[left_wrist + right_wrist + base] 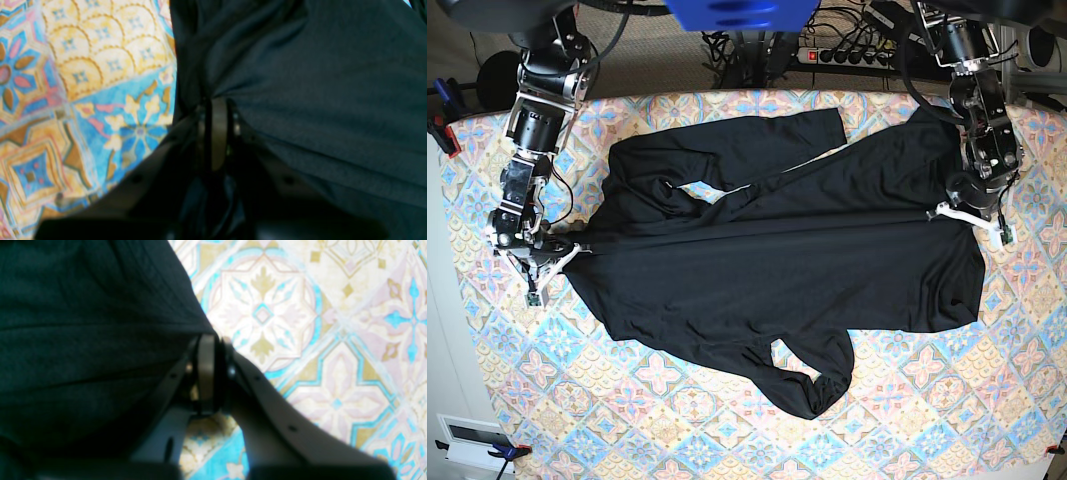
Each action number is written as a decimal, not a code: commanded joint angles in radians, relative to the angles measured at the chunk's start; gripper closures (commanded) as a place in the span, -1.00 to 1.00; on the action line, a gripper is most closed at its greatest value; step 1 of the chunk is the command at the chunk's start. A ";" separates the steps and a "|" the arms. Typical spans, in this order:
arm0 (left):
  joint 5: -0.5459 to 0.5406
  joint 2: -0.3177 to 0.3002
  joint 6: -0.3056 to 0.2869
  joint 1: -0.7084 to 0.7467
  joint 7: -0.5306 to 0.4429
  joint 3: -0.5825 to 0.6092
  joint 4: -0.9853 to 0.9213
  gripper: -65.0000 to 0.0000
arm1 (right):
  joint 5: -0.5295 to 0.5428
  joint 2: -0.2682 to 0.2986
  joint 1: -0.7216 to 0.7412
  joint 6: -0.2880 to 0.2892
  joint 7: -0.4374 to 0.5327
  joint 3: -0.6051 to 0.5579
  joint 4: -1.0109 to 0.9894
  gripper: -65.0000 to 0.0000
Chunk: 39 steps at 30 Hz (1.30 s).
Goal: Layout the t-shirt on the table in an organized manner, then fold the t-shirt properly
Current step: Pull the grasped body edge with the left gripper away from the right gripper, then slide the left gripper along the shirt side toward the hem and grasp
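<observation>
The t-shirt (787,260) lies long across the table (1027,400) — side to side. The left gripper (947,208) and right gripper (575,250) each pinch an end.

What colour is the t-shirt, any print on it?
Plain black t-shirt, no print visible; clearest in the base view.

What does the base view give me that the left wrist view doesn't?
Base only: the whole t-shirt spread out, one sleeve along the top edge and the other hanging out below the body, and the right gripper pinching its opposite edge. Left wrist only: a close look at the left gripper with its jaws shut on a bunched edge of fabric. Both: the black shirt, the patterned table, and the left gripper's grip.
</observation>
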 commanded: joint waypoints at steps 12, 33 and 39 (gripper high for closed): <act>0.007 -0.018 0.011 0.015 0.069 -0.011 0.022 0.77 | -0.007 0.014 0.001 -0.014 -0.006 -0.004 0.027 1.00; -0.261 -0.105 0.008 -0.247 0.089 -0.070 -0.225 -0.16 | -0.008 0.014 -0.010 -0.014 -0.003 0.004 0.027 1.00; -0.256 -0.102 0.009 -0.312 0.080 0.010 -0.261 -0.16 | -0.008 0.014 -0.012 -0.014 -0.003 0.004 0.027 1.00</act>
